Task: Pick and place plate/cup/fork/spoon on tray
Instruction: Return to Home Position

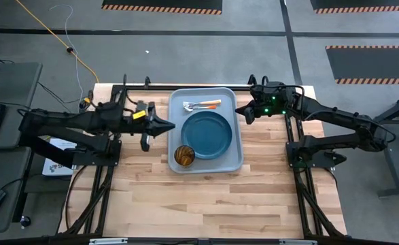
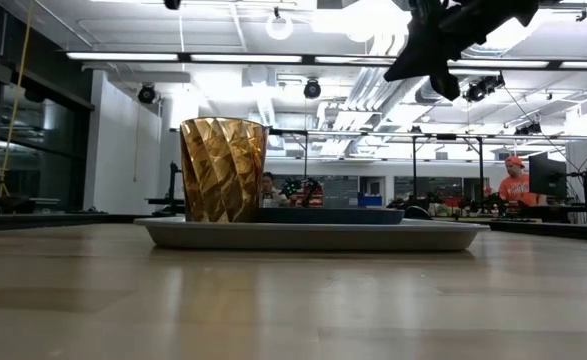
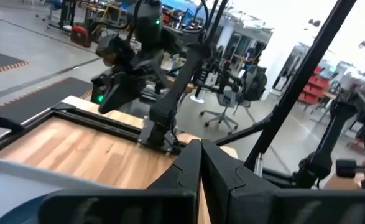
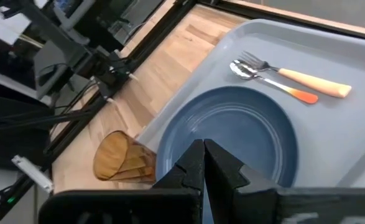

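Note:
The light grey-blue tray lies mid-table. On it rest the dark teal-blue plate, the amber cup upright at the tray's near left corner, and the fork and the spoon side by side at its far end. They also show in the right wrist view: the plate, the cup, the fork, the spoon. My left gripper is shut and empty, just left of the tray. My right gripper is shut and empty, above the tray's far right edge.
Black metal frame rails run along the table's left, right and far sides. Bare wood tabletop stretches between the tray and the near edge. People and equipment stand in the room beyond the table.

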`<state>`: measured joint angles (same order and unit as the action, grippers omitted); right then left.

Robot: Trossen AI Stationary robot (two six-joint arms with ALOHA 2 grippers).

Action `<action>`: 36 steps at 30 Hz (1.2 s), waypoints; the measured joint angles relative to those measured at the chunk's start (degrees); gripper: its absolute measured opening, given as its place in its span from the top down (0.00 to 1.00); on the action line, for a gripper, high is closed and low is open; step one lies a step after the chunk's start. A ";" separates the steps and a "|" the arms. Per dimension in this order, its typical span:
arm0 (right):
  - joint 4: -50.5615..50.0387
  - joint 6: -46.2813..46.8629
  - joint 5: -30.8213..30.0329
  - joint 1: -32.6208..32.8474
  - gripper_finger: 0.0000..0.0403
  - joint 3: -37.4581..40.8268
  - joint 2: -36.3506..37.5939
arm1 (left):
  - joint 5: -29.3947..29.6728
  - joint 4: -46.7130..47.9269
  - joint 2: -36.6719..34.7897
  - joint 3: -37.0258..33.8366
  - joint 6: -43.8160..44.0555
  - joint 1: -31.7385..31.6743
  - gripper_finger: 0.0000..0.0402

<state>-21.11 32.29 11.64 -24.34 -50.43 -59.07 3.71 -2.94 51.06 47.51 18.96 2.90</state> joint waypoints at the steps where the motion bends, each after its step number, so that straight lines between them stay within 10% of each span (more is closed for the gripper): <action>1: 0.21 -0.07 0.69 0.00 1.00 0.00 0.00 | 0.00 1.49 -1.01 0.00 -0.56 0.02 1.00; 20: 3.42 -1.62 5.35 -0.04 1.00 -2.45 0.02 | -1.57 -9.87 -25.41 -29.78 2.01 -2.65 1.00; 36: 3.81 2.27 5.60 0.00 1.00 -2.45 0.02 | -1.97 -6.76 -46.85 -40.90 4.48 -3.32 1.00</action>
<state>-17.30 34.57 17.24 -24.34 -52.88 -59.05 1.74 -9.70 4.21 6.60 23.44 -0.43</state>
